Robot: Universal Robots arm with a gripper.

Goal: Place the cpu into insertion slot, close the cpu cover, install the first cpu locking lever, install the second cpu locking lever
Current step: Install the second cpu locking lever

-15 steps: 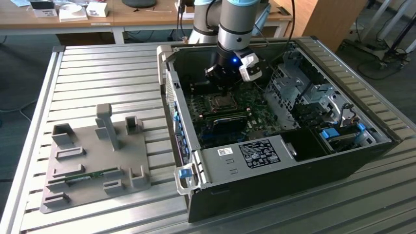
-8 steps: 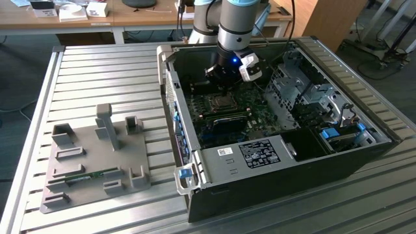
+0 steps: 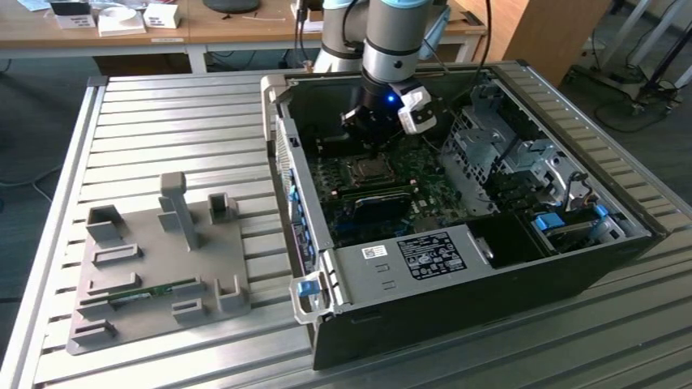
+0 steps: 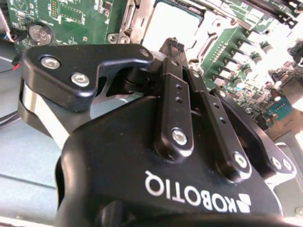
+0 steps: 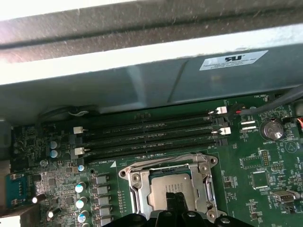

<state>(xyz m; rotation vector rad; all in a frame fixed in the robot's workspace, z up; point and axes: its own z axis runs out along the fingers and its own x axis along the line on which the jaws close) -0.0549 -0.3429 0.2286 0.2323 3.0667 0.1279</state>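
The cpu (image 5: 163,185), a flat silvery square, lies in the insertion slot (image 3: 369,170) on the green board inside the open computer case. The cpu cover (image 5: 136,188), a silvery frame, lies flat around the chip, and a thin metal bar (image 5: 161,161) runs along its edge nearest the memory slots. My gripper (image 5: 177,201) hangs just over the chip with its black fingers pressed together and nothing between them. In the second wrist view the gripper (image 4: 173,46) tapers to a point over the bright chip (image 4: 173,21). In the exterior view the gripper (image 3: 373,150) reaches down into the case.
Long black memory slots (image 5: 151,135) lie between the socket and the case wall (image 5: 142,80). A coin battery (image 5: 272,128) sits on the board. A drive cage (image 3: 508,154) fills the case's right side in the exterior view. On the slatted table stands a grey fixture tray (image 3: 151,267).
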